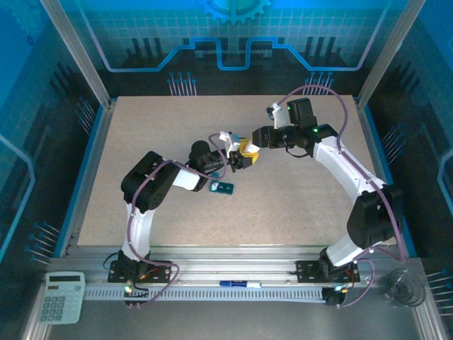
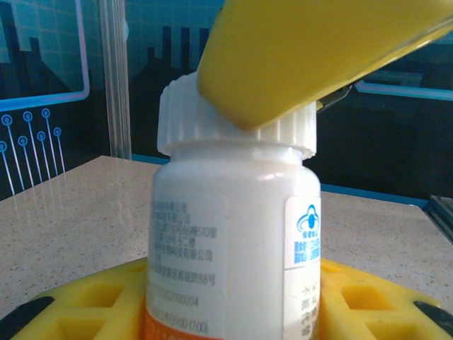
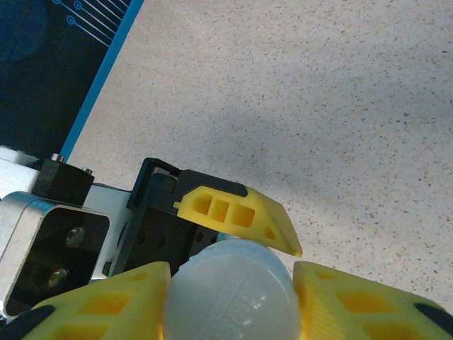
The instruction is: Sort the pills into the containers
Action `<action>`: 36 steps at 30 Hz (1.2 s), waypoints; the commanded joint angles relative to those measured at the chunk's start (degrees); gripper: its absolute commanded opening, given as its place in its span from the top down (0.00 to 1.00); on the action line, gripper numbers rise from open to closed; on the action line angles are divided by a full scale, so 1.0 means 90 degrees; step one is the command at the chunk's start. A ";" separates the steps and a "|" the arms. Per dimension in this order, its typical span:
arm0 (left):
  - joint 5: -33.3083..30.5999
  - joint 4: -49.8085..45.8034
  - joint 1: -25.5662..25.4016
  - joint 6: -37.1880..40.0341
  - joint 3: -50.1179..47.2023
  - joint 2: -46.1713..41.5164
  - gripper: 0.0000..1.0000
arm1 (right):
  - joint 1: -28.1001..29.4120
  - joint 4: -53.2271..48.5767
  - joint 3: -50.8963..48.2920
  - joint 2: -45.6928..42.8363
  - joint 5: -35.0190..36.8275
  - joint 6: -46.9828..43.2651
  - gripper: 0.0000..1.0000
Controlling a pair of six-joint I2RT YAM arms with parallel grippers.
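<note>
A: Pill box (image 1: 221,188), where?
B: On table (image 1: 141,142), just beside left gripper (image 2: 233,315), free. Prob light, stiff, slides easily; pinch across long sides.
A: Jaws?
B: Left clamps bottle (image 2: 226,234) body. Right gripper (image 3: 230,301) is closing round ribbed cap (image 3: 230,283).

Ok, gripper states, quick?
Left gripper: closed on the white pill bottle.
Right gripper: closing on its cap.
</note>
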 commanded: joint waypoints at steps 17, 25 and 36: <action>-0.0025 0.0272 -0.0009 0.0029 0.0061 -0.0260 1.00 | 0.0553 -0.0335 0.0229 0.0046 0.0878 0.0922 0.69; -0.0211 0.0235 -0.0011 0.0101 0.0052 -0.0199 0.81 | 0.0268 0.0222 -0.0049 -0.0138 0.1261 0.1072 0.69; -0.0497 -0.0141 -0.0019 0.0435 -0.0128 -0.0441 0.01 | -0.0393 0.0673 -0.0311 -0.0209 0.1306 0.1264 0.70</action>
